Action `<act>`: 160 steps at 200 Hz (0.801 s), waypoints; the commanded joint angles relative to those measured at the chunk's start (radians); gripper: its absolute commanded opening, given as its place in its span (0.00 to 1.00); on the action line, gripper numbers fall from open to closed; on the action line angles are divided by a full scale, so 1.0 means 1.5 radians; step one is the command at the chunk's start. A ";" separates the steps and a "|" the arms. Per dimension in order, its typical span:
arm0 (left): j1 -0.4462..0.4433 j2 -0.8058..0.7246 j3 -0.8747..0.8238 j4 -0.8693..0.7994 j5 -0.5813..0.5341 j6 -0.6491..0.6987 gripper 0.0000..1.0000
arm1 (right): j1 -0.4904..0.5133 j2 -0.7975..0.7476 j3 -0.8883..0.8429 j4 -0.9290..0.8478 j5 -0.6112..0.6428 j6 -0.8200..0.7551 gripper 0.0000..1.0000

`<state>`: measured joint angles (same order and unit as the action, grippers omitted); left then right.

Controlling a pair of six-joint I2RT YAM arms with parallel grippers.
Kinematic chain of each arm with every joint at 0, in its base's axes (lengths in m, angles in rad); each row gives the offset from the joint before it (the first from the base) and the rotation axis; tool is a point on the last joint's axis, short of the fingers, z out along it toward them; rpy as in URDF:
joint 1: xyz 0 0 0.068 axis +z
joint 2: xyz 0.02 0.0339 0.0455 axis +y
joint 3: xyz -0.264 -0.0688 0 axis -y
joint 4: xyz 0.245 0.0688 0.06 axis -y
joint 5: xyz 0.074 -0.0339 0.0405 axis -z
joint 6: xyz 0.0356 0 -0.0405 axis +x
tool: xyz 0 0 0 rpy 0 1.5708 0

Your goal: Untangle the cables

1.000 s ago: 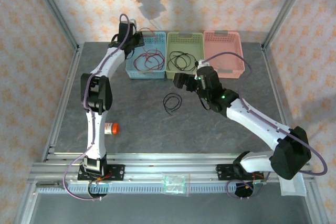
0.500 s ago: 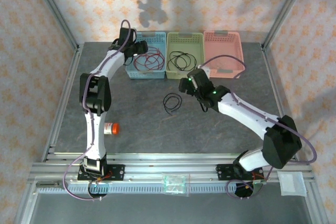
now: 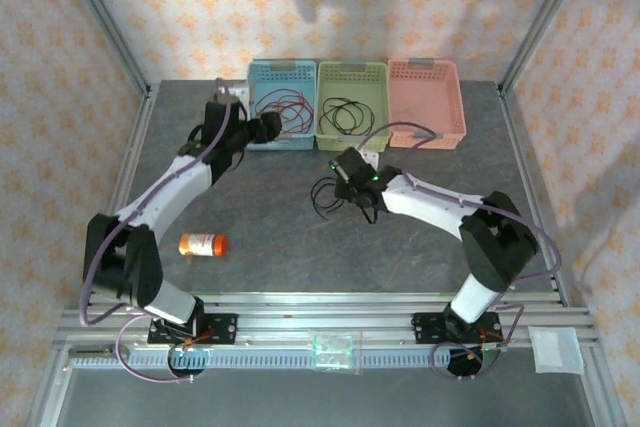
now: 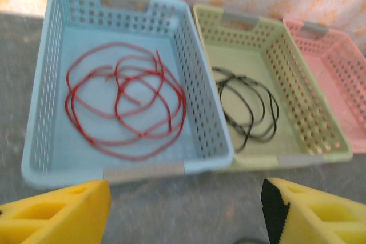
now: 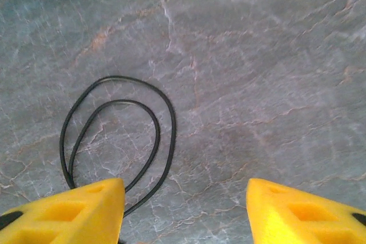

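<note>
Grey marbled tabletop, black cable loop at right hand

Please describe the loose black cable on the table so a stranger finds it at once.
On the table, find the green basket, the middle of three at the far edge. In front of it, by the right gripper, lies a looped black cable. It alone lies outside the baskets.

Both end effectors spread apart
</note>
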<state>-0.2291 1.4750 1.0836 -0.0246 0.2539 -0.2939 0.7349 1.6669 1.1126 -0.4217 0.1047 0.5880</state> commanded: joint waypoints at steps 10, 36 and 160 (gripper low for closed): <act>-0.014 -0.083 -0.155 0.079 -0.009 -0.094 0.73 | 0.006 0.044 0.049 0.008 -0.025 0.032 0.52; -0.049 -0.149 -0.243 0.095 -0.023 -0.128 0.73 | 0.018 0.079 0.079 0.012 -0.025 0.055 0.46; -0.022 -0.297 -0.513 0.343 0.067 -0.315 0.72 | 0.054 0.236 0.204 0.021 -0.028 0.112 0.36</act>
<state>-0.3050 1.0271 0.3382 0.3717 0.3016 -0.6937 0.8051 1.9896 1.3712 -0.3771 0.0483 0.7410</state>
